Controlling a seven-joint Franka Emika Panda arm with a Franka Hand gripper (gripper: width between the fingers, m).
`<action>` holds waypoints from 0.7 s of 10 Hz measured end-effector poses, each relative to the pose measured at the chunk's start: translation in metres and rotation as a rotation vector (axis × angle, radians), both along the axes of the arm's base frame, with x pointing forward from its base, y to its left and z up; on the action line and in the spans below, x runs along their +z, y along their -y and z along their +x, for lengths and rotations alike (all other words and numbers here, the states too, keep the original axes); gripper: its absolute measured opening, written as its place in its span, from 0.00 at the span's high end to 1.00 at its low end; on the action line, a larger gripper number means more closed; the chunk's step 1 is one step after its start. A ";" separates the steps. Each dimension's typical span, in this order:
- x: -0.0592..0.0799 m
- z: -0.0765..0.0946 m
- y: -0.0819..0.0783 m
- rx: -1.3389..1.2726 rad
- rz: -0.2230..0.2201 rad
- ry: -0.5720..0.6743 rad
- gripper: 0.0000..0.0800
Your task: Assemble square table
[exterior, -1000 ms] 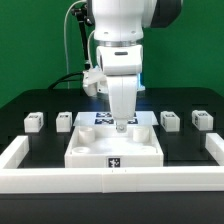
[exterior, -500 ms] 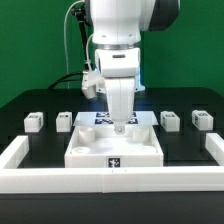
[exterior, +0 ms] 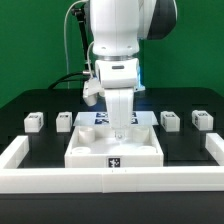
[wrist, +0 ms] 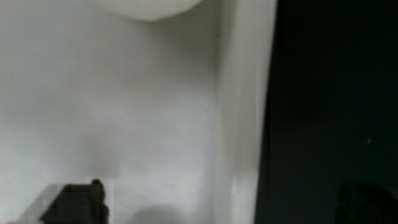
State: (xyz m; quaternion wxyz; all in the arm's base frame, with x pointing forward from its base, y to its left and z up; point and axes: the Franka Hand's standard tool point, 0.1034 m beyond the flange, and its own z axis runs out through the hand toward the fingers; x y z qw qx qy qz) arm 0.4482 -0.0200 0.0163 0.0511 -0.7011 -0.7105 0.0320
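The white square table slab (exterior: 115, 146) lies flat on the black table, with a black-white tag on its front face. Four small white legs stand beside it, two at the exterior view's left (exterior: 33, 121) (exterior: 64, 120) and two at its right (exterior: 169, 119) (exterior: 201, 118). My gripper (exterior: 120, 128) points down, low over the far middle of the slab. In the wrist view the gripper (wrist: 221, 205) is open. One dark finger (wrist: 75, 200) is over the white slab (wrist: 125, 110). The other finger (wrist: 365, 200) is over the black surface, so the slab's edge runs between them.
A long white rail (exterior: 20, 160) borders the black surface at the front and both sides. The marker board (exterior: 101, 117) lies just behind the slab, partly hidden by the gripper. Black cables hang behind the arm at the back left.
The arm has shifted slightly and the gripper has come down a little onto the slab. The slab and the legs have not moved.
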 end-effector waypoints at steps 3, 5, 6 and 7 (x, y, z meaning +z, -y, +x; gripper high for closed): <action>-0.003 -0.002 0.000 -0.009 0.000 -0.008 0.47; -0.003 -0.002 0.000 -0.010 0.000 -0.008 0.70; -0.003 -0.002 0.000 -0.010 0.000 -0.009 0.87; -0.002 -0.001 0.001 -0.011 -0.001 -0.003 0.87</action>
